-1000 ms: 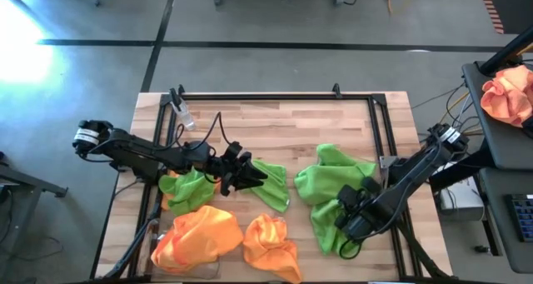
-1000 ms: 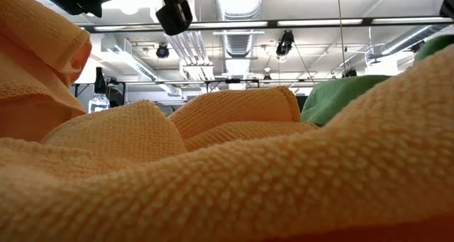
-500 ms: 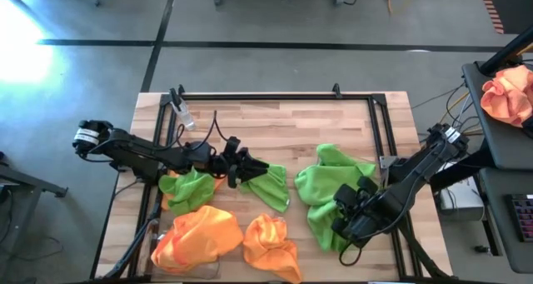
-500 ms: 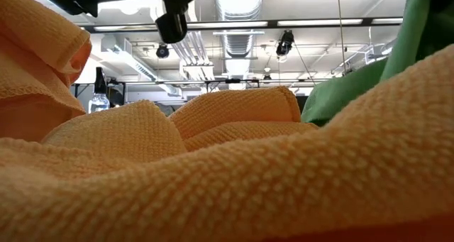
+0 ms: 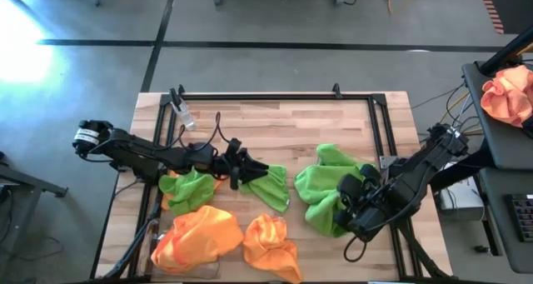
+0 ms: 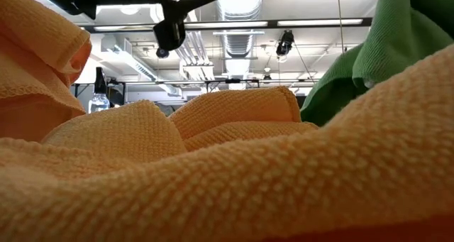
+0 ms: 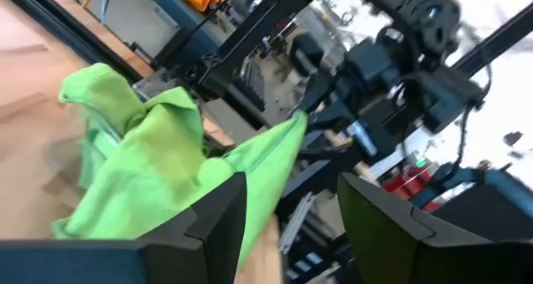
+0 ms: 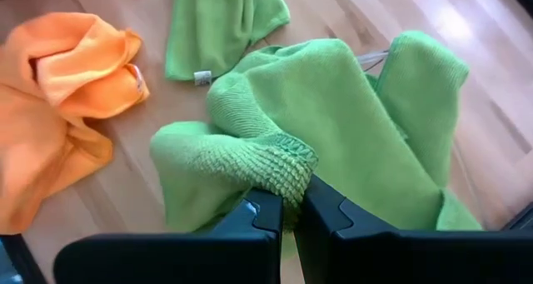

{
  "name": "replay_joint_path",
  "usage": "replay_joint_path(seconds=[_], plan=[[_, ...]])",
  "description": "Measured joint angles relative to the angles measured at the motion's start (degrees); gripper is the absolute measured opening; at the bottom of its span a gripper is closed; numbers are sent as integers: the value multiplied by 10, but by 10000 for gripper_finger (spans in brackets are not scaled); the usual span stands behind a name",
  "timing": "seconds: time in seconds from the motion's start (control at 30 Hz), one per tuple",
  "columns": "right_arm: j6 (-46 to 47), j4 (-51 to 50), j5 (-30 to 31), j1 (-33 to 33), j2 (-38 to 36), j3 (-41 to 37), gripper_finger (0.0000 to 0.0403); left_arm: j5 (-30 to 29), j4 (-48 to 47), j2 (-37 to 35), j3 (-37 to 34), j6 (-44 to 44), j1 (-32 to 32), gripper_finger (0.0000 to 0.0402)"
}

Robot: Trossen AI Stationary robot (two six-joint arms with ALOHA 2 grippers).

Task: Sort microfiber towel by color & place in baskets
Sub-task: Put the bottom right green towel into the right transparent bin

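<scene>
Several lime green and orange microfiber towels lie crumpled on the wooden table. My right gripper [image 5: 348,209] hangs at the right, shut on a green towel [image 8: 333,109] raised out of the green heap [image 5: 333,171]; in the low view that towel [image 6: 404,36] shows high at the right. My left gripper [image 5: 243,169] is open and level at mid-table, beside a flat green towel [image 5: 271,186], with nothing between its fingers [image 7: 221,217]. Another green towel [image 5: 187,186] and two orange ones [image 5: 196,236] [image 5: 271,242] lie near the front left. The baskets are hidden or out of view. My right gripper pinches a bunched fold of the green towel [image 8: 279,177] between its two fingers, slanting down from above. Several layers seem gathered there. The held part is lifted off the table, while the towel's lower part [image 8: 366,167] still rests among the green heap.
A black metal frame [image 5: 275,95] runs around the far and side edges of the table. A small clear bottle [image 5: 183,115] lies at the far left corner. Bare wood [image 5: 275,130] lies across the far middle. An orange towel [image 6: 213,171] fills the low view's foreground.
My right gripper has risen, still shut, drawing the green towel's pinched fold up off the table while the rest of the heap stays down. My left gripper has stayed in place, still open, but has turned its fingers slightly.
</scene>
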Motion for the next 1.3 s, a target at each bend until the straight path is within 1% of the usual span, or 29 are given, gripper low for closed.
replay_joint_path(seconds=[0.1,0.27,0.37,0.57,0.73,0.97,1.13,1.3], plan=[[-15,-2,-1,-10,0,1,12,0,-13,0,0,49,-1,174],[-42,-2,-5,-27,0,1,12,0,-21,0,0,199,0,174],[-53,-2,-6,-37,0,1,12,0,-19,0,0,243,0,174],[-76,-8,-6,-56,-2,1,12,0,-20,0,0,248,0,174],[-75,-51,-11,-74,-7,10,12,0,-20,0,0,249,0,174],[-116,-50,-3,-95,-21,65,12,0,-18,0,0,249,0,174],[-161,-49,28,-113,-22,116,12,0,-13,0,0,247,0,174],[-212,-49,44,-142,-22,148,12,0,-11,0,0,247,0,174]])
